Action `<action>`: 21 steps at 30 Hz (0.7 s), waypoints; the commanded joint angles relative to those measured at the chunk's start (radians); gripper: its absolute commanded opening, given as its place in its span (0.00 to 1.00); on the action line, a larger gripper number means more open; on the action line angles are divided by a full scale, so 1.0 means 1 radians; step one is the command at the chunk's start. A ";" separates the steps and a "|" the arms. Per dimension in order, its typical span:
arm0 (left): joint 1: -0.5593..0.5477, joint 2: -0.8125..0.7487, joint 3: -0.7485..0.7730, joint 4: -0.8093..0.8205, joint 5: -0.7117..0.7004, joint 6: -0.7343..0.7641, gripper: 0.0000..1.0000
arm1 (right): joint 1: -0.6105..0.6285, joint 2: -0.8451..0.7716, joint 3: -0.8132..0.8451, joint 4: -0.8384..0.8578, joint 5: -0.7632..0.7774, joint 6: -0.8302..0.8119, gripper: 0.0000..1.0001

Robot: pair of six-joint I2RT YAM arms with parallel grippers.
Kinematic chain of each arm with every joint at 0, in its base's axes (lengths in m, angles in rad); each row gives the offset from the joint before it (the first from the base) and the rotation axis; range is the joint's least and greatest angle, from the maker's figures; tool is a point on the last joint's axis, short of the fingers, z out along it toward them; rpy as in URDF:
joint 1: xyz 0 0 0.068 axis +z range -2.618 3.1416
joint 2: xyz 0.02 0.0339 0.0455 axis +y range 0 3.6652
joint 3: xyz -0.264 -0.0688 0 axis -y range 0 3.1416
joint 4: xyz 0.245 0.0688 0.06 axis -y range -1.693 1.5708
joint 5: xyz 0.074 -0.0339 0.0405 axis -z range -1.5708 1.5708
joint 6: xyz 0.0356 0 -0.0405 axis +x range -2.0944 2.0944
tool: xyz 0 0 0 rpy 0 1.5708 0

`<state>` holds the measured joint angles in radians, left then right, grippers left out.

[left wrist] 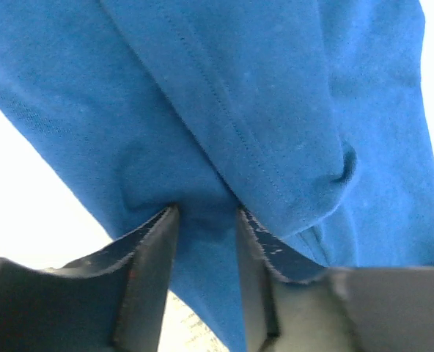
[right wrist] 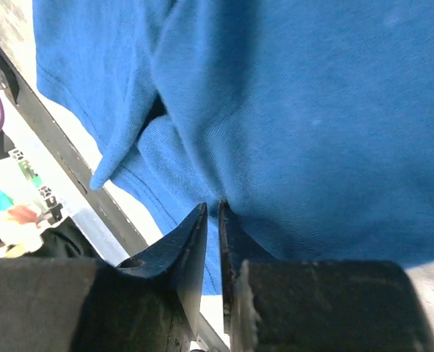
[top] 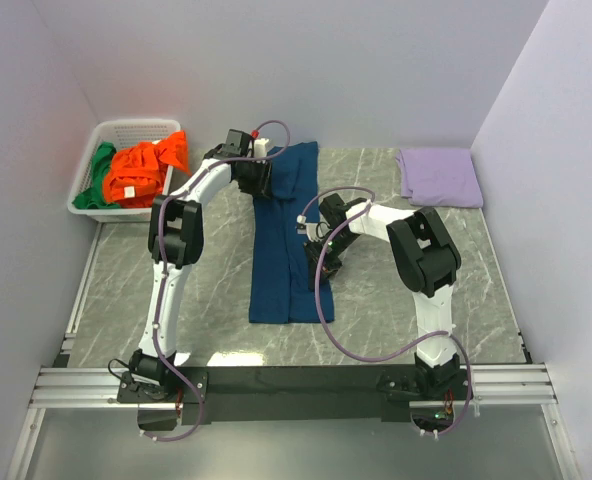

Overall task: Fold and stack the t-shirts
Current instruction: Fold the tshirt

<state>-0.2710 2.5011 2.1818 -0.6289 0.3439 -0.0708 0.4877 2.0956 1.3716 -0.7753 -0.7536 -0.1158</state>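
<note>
The navy blue t-shirt (top: 281, 270) lies as a long narrow strip down the middle of the table. My left gripper (top: 259, 172) is at the strip's far end. In the left wrist view its jaws (left wrist: 206, 213) stand apart, with a fold of the blue cloth (left wrist: 239, 95) loose in the gap. My right gripper (top: 311, 238) is at the strip's right edge, toward the near end. Its jaws (right wrist: 212, 205) are nearly together and pinch a thin fold of the blue cloth (right wrist: 312, 110). The orange tee (top: 146, 170) and green tee (top: 101, 175) lie bunched in the basket.
The white slotted basket (top: 126, 127) stands at the back left corner against the wall. A folded lilac cloth (top: 438, 175) lies at the back right. Walls close the table on the left, back and right.
</note>
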 commanded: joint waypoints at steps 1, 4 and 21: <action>0.013 -0.034 -0.022 0.058 -0.019 0.060 0.48 | 0.002 0.015 0.007 0.022 0.042 -0.018 0.20; 0.016 -0.151 -0.065 0.080 0.050 0.109 0.55 | 0.003 -0.035 -0.003 0.016 -0.019 -0.030 0.23; 0.105 -1.371 -1.159 0.071 0.480 0.732 0.61 | 0.041 -0.727 -0.362 0.063 0.316 -0.373 0.28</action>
<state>-0.1558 1.2194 1.2228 -0.4061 0.6907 0.3008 0.5072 1.5379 1.0641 -0.7620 -0.5755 -0.3138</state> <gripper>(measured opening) 0.607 0.262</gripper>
